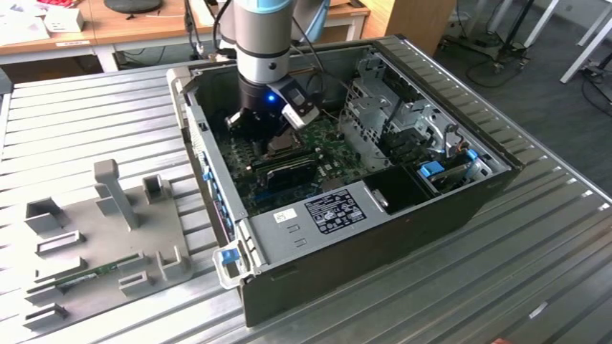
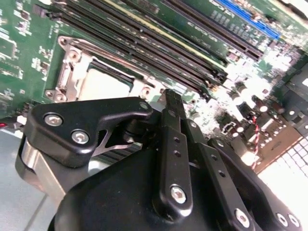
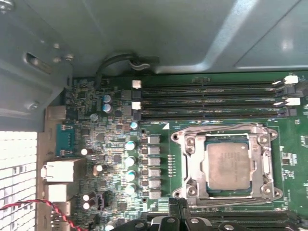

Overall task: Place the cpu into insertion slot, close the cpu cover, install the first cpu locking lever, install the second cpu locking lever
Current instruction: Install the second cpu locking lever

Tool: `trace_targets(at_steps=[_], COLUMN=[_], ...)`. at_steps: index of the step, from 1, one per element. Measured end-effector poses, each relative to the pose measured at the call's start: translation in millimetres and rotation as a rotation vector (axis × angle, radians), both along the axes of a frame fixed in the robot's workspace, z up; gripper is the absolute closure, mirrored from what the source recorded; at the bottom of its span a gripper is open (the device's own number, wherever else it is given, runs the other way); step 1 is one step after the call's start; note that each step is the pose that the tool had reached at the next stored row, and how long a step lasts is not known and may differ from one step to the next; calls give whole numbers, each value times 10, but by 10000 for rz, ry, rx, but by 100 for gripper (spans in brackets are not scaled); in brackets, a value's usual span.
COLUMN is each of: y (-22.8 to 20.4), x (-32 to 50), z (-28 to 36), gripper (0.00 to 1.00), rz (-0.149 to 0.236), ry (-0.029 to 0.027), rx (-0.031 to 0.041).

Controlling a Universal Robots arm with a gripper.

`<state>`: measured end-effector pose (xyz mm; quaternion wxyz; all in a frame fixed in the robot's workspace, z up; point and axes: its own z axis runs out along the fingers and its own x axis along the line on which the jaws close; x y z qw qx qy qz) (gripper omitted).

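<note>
The computer case (image 1: 383,215) lies on its side on a ribbed metal table (image 1: 535,272), its side panel off, so the green circuit board (image 1: 330,147) inside lies face up. The arm reaches down into the case, and the gripper (image 1: 272,140) hangs low over the middle of the board. In the first wrist view the chip (image 3: 229,166) sits flat in its socket (image 3: 226,163), its dull grey top showing through the window of the metal cover (image 3: 195,166) — the cover lies down over the socket rim. Just beside the socket run the long black memory slots (image 3: 211,101), side by side. In the second wrist view the gripper's (image 2: 169,98) black fingers (image 2: 172,108) stand together with no gap and nothing between them, their tips just off the edge of the socket (image 2: 103,82), near the memory slots (image 2: 144,43). At the far end of the case a metal drive cage (image 1: 402,115) stands beside the board. On the table at the exterior view's left, close beside the case, lies a grey fixture plate (image 1: 96,236) with upright holders — a memory stick (image 1: 91,274) lies on it.
</note>
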<state>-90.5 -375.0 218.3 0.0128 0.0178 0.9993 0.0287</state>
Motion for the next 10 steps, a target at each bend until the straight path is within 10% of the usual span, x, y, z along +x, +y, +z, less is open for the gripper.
trace_targets(at_steps=[10], y=[0], x=[269], z=[0], gripper=[90], rz=[0], ry=[0], rx=[1])
